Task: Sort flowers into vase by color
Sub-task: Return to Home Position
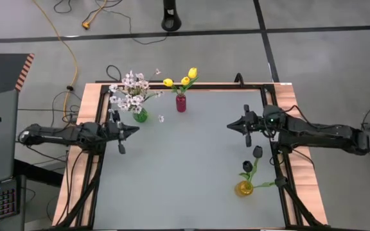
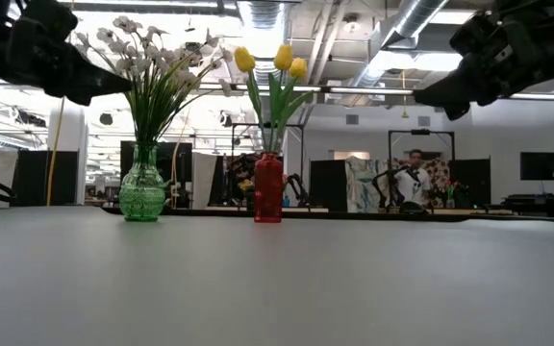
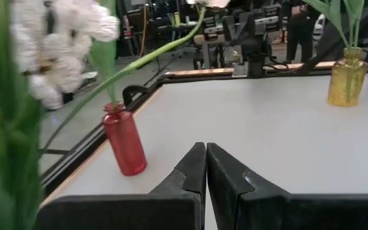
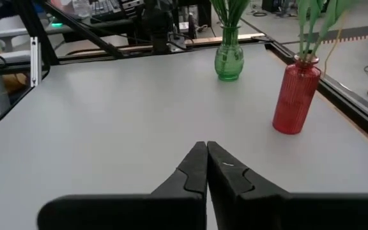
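Left hand (image 1: pixel 135 130) and right hand (image 1: pixel 230 126) closed, empty — flowers (image 1: pixel 128 86) stand in vases (image 1: pixel 181 104).

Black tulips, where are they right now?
In the high view, the black tulips stand in the yellow vase by the table's right edge, far from the red vase and green vase.

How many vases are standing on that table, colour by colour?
Green vase: 1
Red vase: 1
Yellow vase: 1
Total: 3
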Robot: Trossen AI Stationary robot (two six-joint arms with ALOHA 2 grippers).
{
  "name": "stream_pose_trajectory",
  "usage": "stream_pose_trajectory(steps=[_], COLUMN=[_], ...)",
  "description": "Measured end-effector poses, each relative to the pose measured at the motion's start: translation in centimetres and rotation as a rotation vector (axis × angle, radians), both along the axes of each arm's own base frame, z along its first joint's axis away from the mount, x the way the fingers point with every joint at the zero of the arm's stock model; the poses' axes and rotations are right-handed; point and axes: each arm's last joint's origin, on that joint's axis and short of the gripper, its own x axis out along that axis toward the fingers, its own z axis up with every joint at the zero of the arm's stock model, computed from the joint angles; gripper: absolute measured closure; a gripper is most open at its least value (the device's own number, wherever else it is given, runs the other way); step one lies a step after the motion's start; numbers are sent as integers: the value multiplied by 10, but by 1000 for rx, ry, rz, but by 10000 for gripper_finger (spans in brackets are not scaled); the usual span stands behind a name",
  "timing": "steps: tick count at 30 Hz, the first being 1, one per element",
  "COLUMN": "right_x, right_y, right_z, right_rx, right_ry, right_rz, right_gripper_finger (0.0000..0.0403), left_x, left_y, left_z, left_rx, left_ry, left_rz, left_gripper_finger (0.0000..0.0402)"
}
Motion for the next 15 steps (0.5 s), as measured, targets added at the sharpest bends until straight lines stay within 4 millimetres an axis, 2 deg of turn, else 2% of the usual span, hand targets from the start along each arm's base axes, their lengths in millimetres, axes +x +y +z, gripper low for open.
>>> stream_pose_trajectory(steps=[6,9,15], right_x=[-13,-18,-24], right_y=[4,6,11], right_z=[4,4,-26], right_rx=[-3,3,57], right_ry=[-11,-49,-148], right_rz=[0,-4,7], right_gripper_finger=[365,373,374], left_x=[-15,-15,-10], left_y=[2,2,3], left_z=[-2,-4,-17], left_rx=[-6,-12,-10], left_ry=[-18,-2,-14], left_rz=[36,53,80], left_gripper_finger=[401,401,401])
